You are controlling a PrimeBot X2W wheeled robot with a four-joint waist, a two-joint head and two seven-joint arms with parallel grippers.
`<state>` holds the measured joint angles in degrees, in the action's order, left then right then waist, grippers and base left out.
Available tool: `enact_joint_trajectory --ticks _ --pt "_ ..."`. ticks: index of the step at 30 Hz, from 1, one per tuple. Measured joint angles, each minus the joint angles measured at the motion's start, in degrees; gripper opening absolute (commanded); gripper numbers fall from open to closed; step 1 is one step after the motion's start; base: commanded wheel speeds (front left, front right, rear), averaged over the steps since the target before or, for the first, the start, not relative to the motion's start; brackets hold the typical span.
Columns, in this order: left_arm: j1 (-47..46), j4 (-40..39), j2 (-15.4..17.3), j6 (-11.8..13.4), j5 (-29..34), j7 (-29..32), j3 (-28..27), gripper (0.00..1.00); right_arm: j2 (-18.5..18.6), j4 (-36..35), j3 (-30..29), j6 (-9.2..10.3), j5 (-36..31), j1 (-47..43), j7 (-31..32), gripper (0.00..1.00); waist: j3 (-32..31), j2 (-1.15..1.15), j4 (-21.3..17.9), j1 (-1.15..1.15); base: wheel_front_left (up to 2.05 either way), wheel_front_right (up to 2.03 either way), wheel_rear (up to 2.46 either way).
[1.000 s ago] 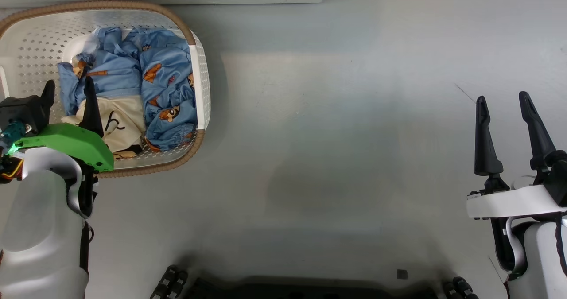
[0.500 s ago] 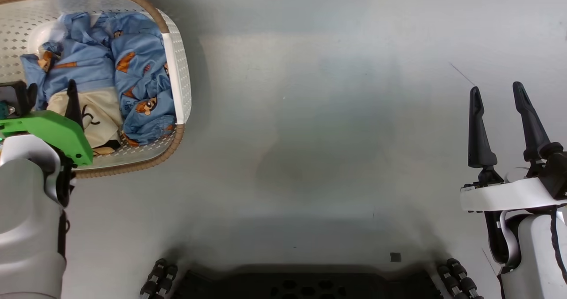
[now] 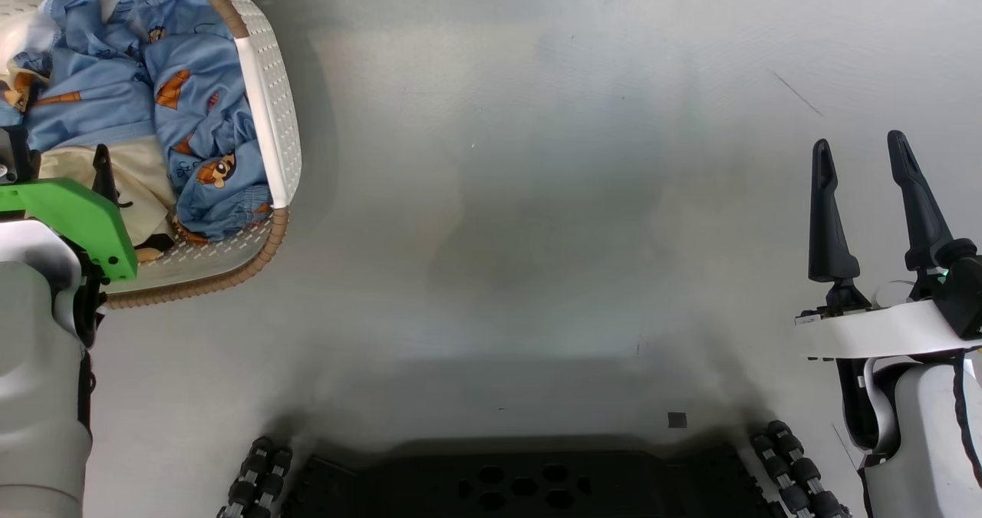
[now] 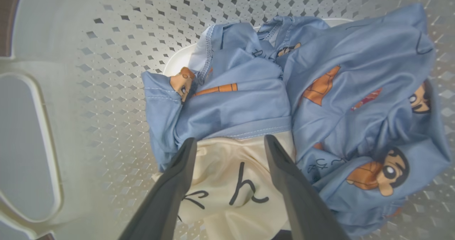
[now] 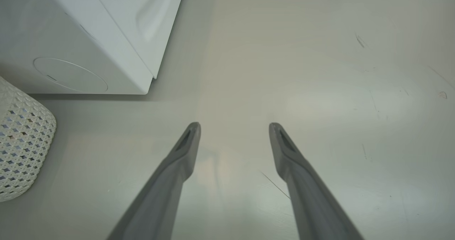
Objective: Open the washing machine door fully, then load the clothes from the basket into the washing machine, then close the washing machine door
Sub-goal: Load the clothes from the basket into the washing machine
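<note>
Two clothes (image 4: 241,108) in one basket (image 4: 106,55); left gripper (image 4: 230,139), right gripper (image 5: 234,124) both spread.

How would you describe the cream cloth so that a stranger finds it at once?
Find the perforated white basket with the brown rim, on the floor at the robot's left. Inside it, next to the light blue printed garment, lies the cream cloth: the one piece with black characters instead of cartoons.

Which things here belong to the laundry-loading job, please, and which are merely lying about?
Job: cream-white perforated plastic basket; light blue cartoon-print garment; cream cloth with black characters; white washing machine; open left end effector.
Lying about: small dark square speck on the grey floor.
</note>
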<state>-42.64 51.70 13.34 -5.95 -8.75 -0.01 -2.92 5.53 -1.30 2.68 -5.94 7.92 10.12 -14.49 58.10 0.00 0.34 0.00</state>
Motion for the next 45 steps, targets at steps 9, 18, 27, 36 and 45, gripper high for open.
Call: enact_joint_trajectory --ticks 9,18,27,36,45 --pt "-2.1 2.4 0.1 0.5 0.5 0.5 1.0 1.0 -0.1 0.0 -0.3 0.0 0.0 0.0 0.0 1.0 0.7 0.0 -0.3 0.0 0.0 0.0 0.0" --pt "-3.9 5.3 -0.3 1.0 0.5 2.1 1.0 0.28 -0.1 -0.1 -0.6 0.0 0.0 -0.1 0.0 1.0 0.9 0.0 -0.5 -0.01 0.0 0.0 0.0" --pt "-4.4 7.2 -1.2 1.0 0.1 2.4 0.9 0.0 -0.3 -0.1 -0.7 -0.07 0.0 0.0 0.0 1.0 0.2 0.0 -0.6 0.0 0.0 0.0 0.0" --pt "-4.4 8.0 -1.2 1.0 0.1 1.6 0.9 0.0 -0.4 -0.1 -0.8 -0.07 0.0 0.0 0.0 1.0 -0.9 0.0 -0.7 0.0 0.0 0.0 0.0" --pt "-4.8 8.7 -0.6 1.0 -0.3 0.2 0.7 0.0 -0.6 -0.1 -0.7 -0.08 0.0 0.0 0.0 1.0 -0.9 0.0 -1.0 0.0 0.0 0.0 0.0"
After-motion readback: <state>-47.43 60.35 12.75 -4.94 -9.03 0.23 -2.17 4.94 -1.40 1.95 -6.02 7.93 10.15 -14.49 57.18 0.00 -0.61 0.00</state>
